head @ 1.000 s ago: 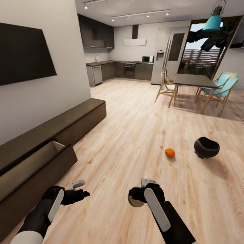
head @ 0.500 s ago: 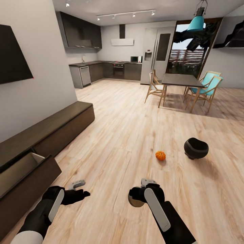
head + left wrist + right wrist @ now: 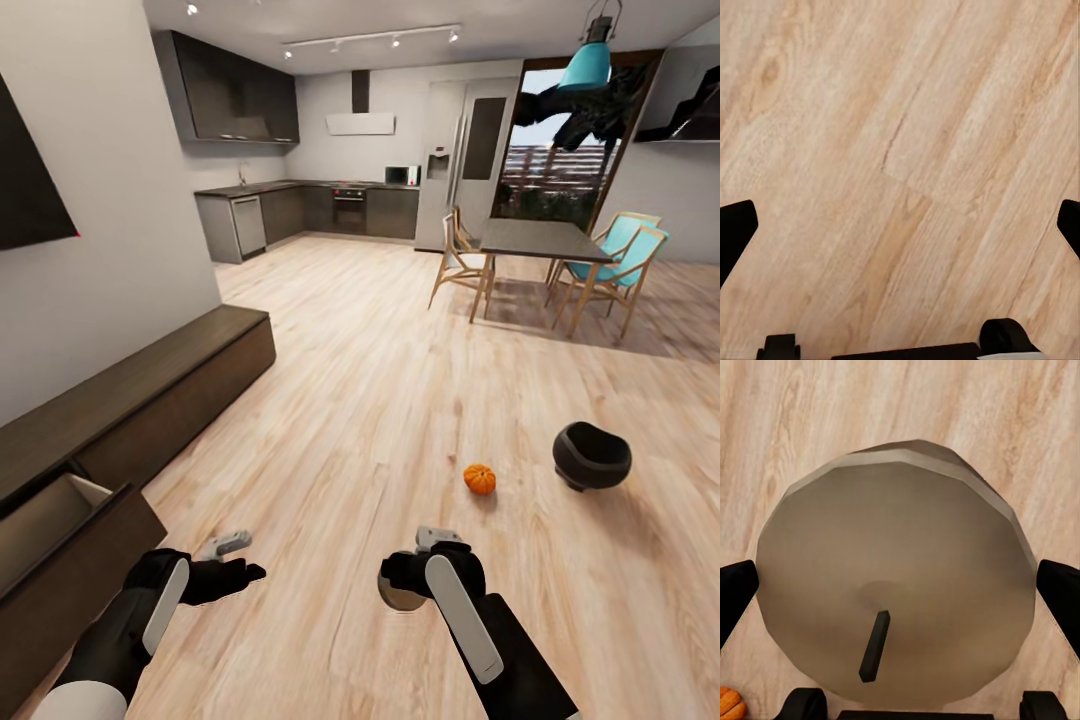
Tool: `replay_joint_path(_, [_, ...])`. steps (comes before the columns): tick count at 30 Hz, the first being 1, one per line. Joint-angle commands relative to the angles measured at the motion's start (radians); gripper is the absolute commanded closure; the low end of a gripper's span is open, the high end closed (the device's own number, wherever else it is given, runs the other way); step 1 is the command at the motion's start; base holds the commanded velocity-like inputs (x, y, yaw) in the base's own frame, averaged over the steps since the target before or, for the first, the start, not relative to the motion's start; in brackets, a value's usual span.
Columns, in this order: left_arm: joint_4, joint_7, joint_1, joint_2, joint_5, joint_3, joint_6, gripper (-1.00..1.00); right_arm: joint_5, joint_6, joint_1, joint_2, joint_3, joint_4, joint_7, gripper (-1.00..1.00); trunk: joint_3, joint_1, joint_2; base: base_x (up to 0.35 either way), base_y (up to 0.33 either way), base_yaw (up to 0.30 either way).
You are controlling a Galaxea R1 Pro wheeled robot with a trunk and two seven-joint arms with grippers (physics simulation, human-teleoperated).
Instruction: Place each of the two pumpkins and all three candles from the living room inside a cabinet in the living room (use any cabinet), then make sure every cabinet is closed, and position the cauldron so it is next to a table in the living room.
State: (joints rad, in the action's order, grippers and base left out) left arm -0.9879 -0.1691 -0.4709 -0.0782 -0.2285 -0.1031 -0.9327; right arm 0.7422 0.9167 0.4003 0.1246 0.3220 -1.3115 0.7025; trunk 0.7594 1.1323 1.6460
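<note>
the right gripper (image 3: pixel 405 580) clamps a candle (image 3: pixel 896 592) between its jaws; the left gripper (image 3: pixel 235 560) hangs wide open and empty over the floor (image 3: pixel 900 150). ahead lie a pumpkin (image 3: pixel 479 478) and cauldron (image 3: pixel 591 456) — the cabinet (image 3: pixel 130 400), drawer (image 3: pixel 60 530) open, stands at left.

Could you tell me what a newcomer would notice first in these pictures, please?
Probably the bright orange pumpkin alone on the wooden floor, with the black cauldron just to its right. Next, the cream candle clamped in the right gripper, and the cabinet along the left wall with one drawer pulled open.
</note>
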Motion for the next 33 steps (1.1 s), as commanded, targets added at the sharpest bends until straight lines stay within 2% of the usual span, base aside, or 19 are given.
replay_joint_path(1, [0.000, 0.000, 0.000, 0.000, 0.000, 0.000, 0.000, -1.00, -0.001, 0.000, 0.000, 0.000, 0.000, 0.000, 0.000, 1.00, 0.000, 0.000, 0.000, 0.312, -0.125, 0.000])
replay_joint_path(15, [0.001, 0.000, 0.000, 0.001, 0.000, 0.000, 0.000, -1.00, -0.001, -0.001, 0.000, 0.001, 0.002, 0.000, 0.000, 1.00, 0.000, 0.000, 0.000, 0.311, -0.144, 0.028])
replay_joint_path(24, [0.002, 0.000, 0.000, 0.002, 0.000, 0.000, 0.000, -1.00, -0.003, -0.001, 0.000, 0.001, 0.003, 0.000, 0.001, 1.00, 0.000, 0.000, 0.000, 0.283, -0.196, 0.268])
replay_joint_path(33, [0.003, 0.000, 0.000, 0.003, 0.000, 0.000, 0.000, -1.00, -0.003, -0.001, 0.000, 0.005, 0.005, 0.000, 0.004, 1.00, 0.000, 0.000, 0.000, 0.289, -0.042, 0.292])
